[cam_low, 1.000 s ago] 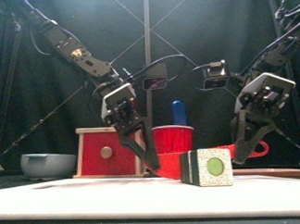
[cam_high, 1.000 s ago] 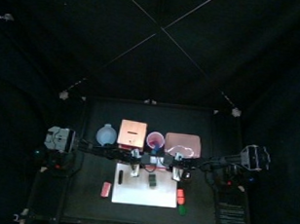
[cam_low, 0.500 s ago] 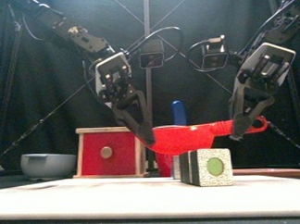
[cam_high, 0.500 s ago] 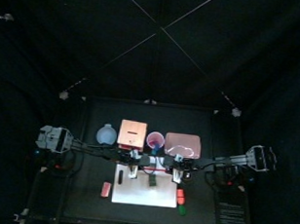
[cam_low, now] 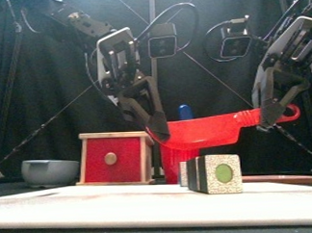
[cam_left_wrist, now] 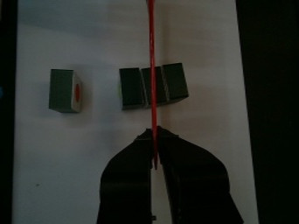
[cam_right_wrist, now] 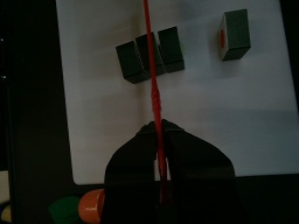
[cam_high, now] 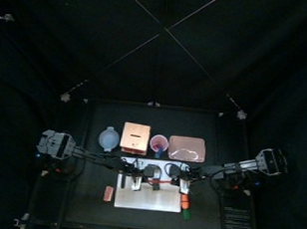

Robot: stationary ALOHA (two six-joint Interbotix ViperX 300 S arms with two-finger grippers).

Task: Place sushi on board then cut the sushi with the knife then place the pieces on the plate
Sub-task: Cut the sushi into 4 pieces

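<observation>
You are working in a robotics lab's test booth, not a real kitchen: black curtains (cam_high: 159, 47) close in a small black table (cam_high: 89, 213), and two black robot arms, the left arm (cam_high: 93, 159) and the right arm (cam_high: 225, 172), reach over it from either side. Everything laid out for you is a play prop rather than cookware: a white cutting board (cam_low: 123, 201), toy sushi blocks (cam_low: 216, 173), a red toy knife (cam_low: 205, 134), a wooden box (cam_low: 115, 158) with a red drawer front, a blue-grey bowl (cam_low: 49, 171) and a pink tray (cam_high: 187, 146).

no text, label or number can be read anywhere.
</observation>
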